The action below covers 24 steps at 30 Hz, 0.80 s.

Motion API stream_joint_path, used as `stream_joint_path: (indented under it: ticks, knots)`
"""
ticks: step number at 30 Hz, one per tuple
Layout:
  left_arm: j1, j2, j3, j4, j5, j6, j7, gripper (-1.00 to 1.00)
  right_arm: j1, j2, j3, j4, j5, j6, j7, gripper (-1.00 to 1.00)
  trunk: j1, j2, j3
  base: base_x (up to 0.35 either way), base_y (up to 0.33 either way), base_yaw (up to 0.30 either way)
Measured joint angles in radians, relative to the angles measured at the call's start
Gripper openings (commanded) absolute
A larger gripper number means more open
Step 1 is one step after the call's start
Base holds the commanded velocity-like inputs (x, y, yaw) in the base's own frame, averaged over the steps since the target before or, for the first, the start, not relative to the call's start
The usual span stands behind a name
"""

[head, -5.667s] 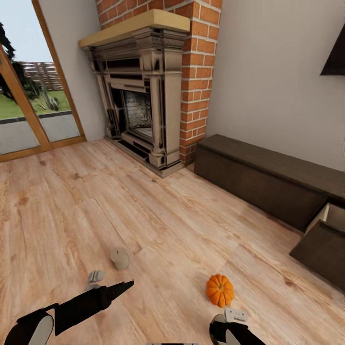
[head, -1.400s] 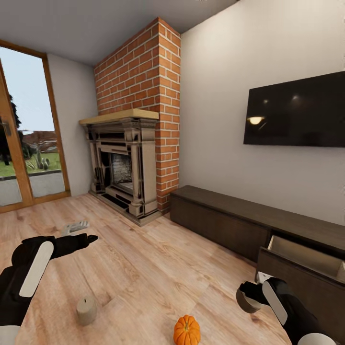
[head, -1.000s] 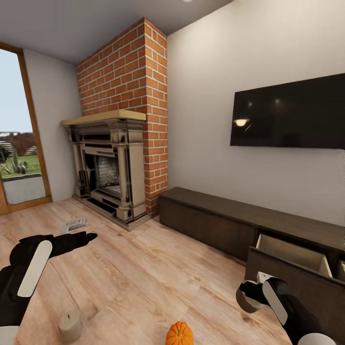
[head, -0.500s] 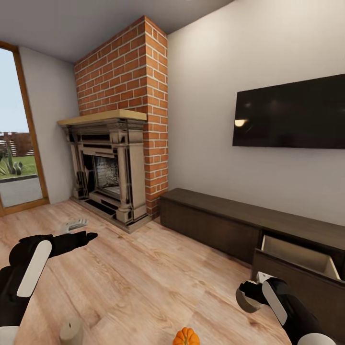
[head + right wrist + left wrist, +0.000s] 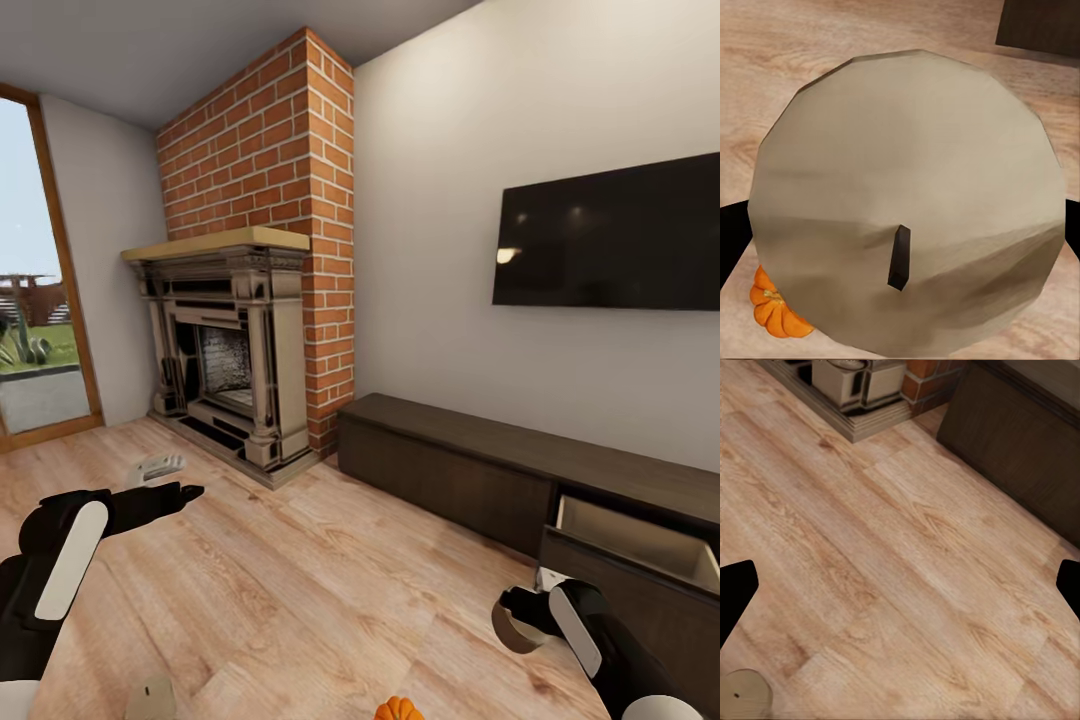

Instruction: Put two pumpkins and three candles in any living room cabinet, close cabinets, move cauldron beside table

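Clamped between right-gripper (image 5: 904,225) fingers (image 5: 731,240): a beige candle (image 5: 907,187), wick toward the camera. Left gripper (image 5: 900,585) spread wide, holding nothing, above plank floor (image 5: 280,580). Nearest on that floor: second candle (image 5: 150,698) and pumpkin (image 5: 400,709). Farther along the wall: dark cabinet (image 5: 450,470), one drawer (image 5: 630,545) pulled open, beside brick fireplace (image 5: 240,340).
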Motion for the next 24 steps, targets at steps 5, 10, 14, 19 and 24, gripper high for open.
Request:
stream_joint_path:
  ticks: [5,10,14,19,24]
  knots:
    - [0.000,-0.001,-0.001,-0.001,0.000,0.000,0.000,1.00,0.000,0.000,-0.003,0.001,-0.002,0.004,0.000,-1.00,0.000,0.000,-0.006,0.001,0.001,0.068]
    - [0.000,-0.002,-0.002,-0.001,0.000,0.000,0.000,1.00,0.000,-0.001,-0.003,0.002,-0.003,0.006,0.000,-1.00,0.000,0.000,-0.014,0.000,0.000,0.017]
    - [0.000,-0.002,-0.003,-0.002,0.000,0.000,0.001,1.00,0.000,-0.001,-0.003,0.004,-0.001,0.007,0.000,-1.00,0.000,0.000,-0.020,0.000,0.000,0.002]
    - [0.000,-0.002,-0.003,-0.004,0.000,0.000,0.001,1.00,0.000,-0.001,-0.002,0.007,-0.001,0.007,0.000,-1.00,0.000,0.000,-0.029,0.000,0.000,0.000]
    - [0.000,-0.002,-0.003,-0.005,0.000,0.000,0.001,1.00,0.000,0.000,-0.002,0.006,-0.001,0.004,0.000,-1.00,0.000,0.000,-0.034,0.000,0.000,-0.009]
